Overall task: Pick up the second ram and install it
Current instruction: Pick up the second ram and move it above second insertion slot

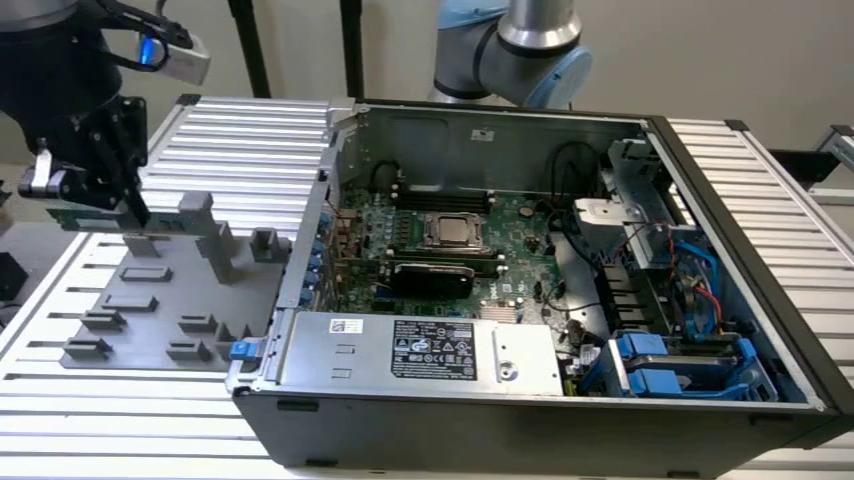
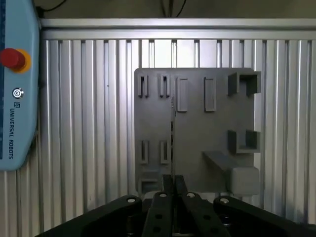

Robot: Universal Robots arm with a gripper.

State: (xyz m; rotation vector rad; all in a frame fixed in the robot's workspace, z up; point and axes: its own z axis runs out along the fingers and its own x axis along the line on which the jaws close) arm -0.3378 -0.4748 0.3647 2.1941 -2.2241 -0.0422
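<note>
The second ram (image 1: 163, 219), a thin green stick, hangs level just above the grey holder plate (image 1: 147, 300) at the exterior view's left. My gripper (image 1: 100, 207) is shut on it from above. In the wrist view the stick shows edge-on as a thin dark line (image 2: 173, 131) running out from between my fingertips (image 2: 174, 193), over the grey holder plate (image 2: 197, 133). The long black memory slots (image 1: 447, 200) lie at the far side of the green motherboard (image 1: 527, 225) inside the open computer case (image 1: 400, 420).
The case stands to the exterior view's right of the holder plate, its metal wall (image 1: 314, 230) between them. Another robot arm (image 1: 527, 45) stands behind the case. A teach pendant (image 2: 17, 84) with a red button lies on the ribbed aluminium table (image 2: 84, 123).
</note>
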